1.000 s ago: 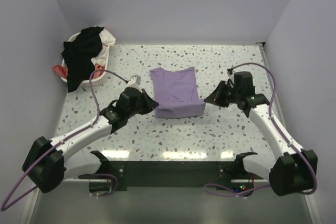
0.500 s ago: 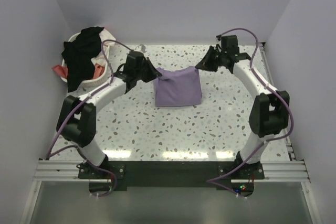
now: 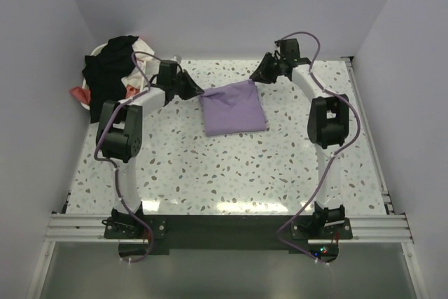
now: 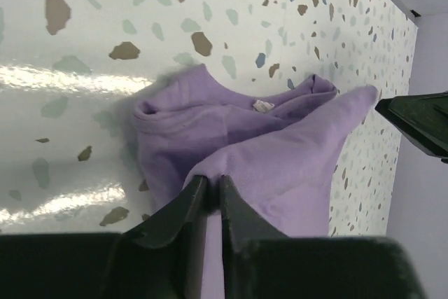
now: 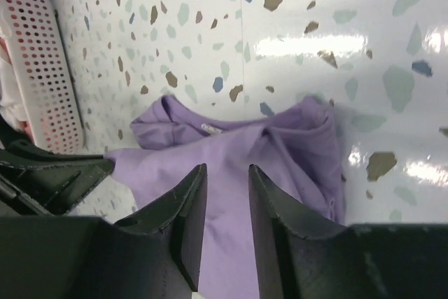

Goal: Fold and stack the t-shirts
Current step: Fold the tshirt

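Overhead: left arm [image 3: 119, 127] and right arm [image 3: 327, 120] both reach to the far edge of a white speckled terrazzo table [image 3: 231, 166].
Shirt: plain lavender purple cloth t-shirt [image 3: 232, 106], folded and lying near the middle of the far edge, with its small white neck label [image 4: 263, 106] showing among the folds.
Left gripper [image 4: 212, 181]: fingers pinched together on the shirt's far left corner.
Right gripper [image 5: 227, 171]: fingers slightly apart at the far right corner, with purple cloth visible through the gap.
Far left corner: white perforated plastic laundry basket [image 3: 96, 52], heaped with a black garment [image 3: 106, 75], a white garment [image 3: 143, 50] and a coral garment [image 3: 77, 93].
In the way: the left arm crosses in front of the basket's near side.
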You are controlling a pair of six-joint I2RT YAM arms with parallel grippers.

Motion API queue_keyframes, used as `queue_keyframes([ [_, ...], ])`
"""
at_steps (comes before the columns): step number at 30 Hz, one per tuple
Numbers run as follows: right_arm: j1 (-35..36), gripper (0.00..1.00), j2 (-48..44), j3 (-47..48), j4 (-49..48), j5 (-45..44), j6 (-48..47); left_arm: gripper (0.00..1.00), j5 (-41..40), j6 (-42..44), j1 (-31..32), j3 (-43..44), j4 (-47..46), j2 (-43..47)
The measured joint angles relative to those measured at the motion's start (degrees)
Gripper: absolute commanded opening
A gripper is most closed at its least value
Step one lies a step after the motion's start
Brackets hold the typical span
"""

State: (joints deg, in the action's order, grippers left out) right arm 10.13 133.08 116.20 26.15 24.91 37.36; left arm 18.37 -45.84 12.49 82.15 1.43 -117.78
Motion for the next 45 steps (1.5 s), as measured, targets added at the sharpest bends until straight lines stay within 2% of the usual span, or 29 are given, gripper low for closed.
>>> queue_keyframes([
  [2,-0.28,0.48,2.78,3.02,-0.04,0.44,-0.2,0.44,1.7,0.57,-1.55,0.0,-1.49,-1.97],
  [3,-0.5,0.53,3.65,4.13,-0.02,0.63,-0.24,0.58,2.73,0.57,-2.4,0.0,-2.34,-2.69],
  [4,-0.74,0.57,4.22,4.76,0.0,0.66,-0.44,0.6,3.48,0.98,-3.21,-0.02,-3.08,-3.21],
  [7,-1.51,0.57,4.17,5.05,-0.09,0.52,-1.4,0.61,5.29,1.11,-5.86,-0.24,-5.09,-3.52],
  [10,-1.92,0.56,2.73,3.28,-1.4,-0.07,-2.1,0.57,5.46,1.51,-7.45,-1.25,-7.8,-2.73],
  [14,-1.51,0.55,-3.26,-5.27,-1.81,-1.97,-3.45,0.34,5.38,0.83,-7.06,-6.21,-9.4,1.05],
  [16,-0.44,0.54,-6.29,-9.38,-2.47,-2.95,-4.22,0.29,4.94,0.68,-5.95,-8.41,-9.55,3.17],
  [17,0.28,0.53,-7.54,-11.04,-2.95,-3.17,-4.5,0.23,4.66,0.59,-5.18,-9.11,-9.7,4.04],
  [22,5.2,0.52,-9.84,-15.61,-5.51,-3.39,-5.66,0.13,4.11,0.57,-0.44,-9.4,-10.71,4.85],
  [28,8.5,0.52,-9.42,-17.9,-6.12,-3.32,-6.29,0.11,3.72,0.57,2.43,-8.61,-10.54,1.92],
  [35,6.75,0.51,-4.39,-13.55,-5.11,-3.56,-7.54,0.12,2.69,0.55,0.37,-5.14,-9.03,-6.27],
  [40,5.51,0.51,-0.85,-11.69,-3.06,-4.07,-8.09,0.13,3.1,0.72,-1.01,-0.76,-7.98,-8.55],
  [45,4.9,0.53,-0.61,-11.56,-2.89,-4.31,-8.33,0.19,2.75,1.53,-1.27,-0.13,-6.29,-8.57],
])
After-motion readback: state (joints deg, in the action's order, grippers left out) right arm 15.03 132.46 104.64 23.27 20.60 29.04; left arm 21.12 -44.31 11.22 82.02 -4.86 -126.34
